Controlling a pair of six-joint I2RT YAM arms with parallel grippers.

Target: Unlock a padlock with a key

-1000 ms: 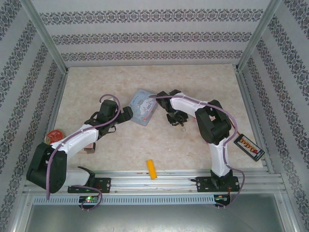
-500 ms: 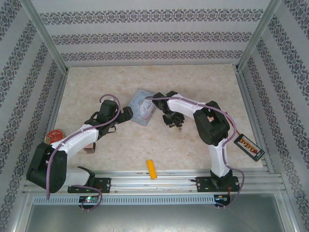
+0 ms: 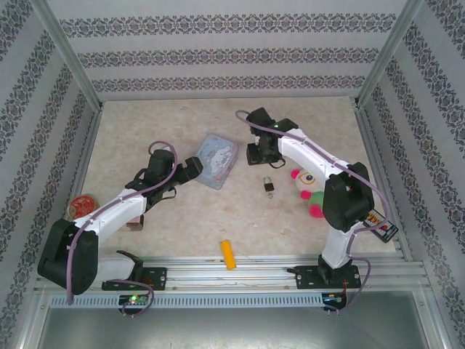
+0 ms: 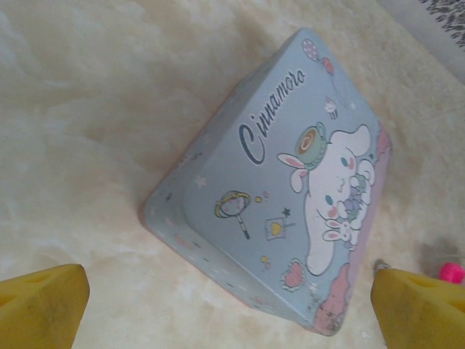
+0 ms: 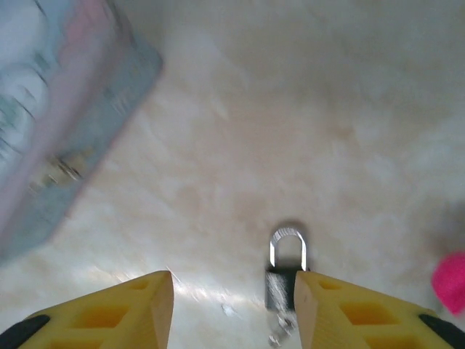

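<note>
The padlock (image 3: 269,187) lies flat on the table, dark body with its silvery shackle (image 5: 288,243) pointing away from my right wrist camera. A small silvery piece, apparently the key (image 5: 280,334), sticks out at the body's lower end. My right gripper (image 3: 260,156) hovers behind the padlock, and the right gripper (image 5: 232,309) stands open with nothing between its yellow fingers (image 5: 131,313); the padlock (image 5: 285,285) sits just beside the right one. My left gripper (image 3: 192,169) is wide open at the pale blue tin's near corner, and the left gripper (image 4: 229,313) holds nothing.
The cartoon tin (image 3: 218,160) (image 4: 290,189) lies between the arms. A plush toy (image 3: 309,190) sits right of the padlock. An orange-yellow cylinder (image 3: 229,254) lies near the front rail, a red round thing (image 3: 80,206) far left, a small dark device (image 3: 381,222) far right.
My right gripper has opened and pulled back, away from the padlock, which stays on the table. The plush toy under the right arm is now uncovered. The left arm has barely moved.
</note>
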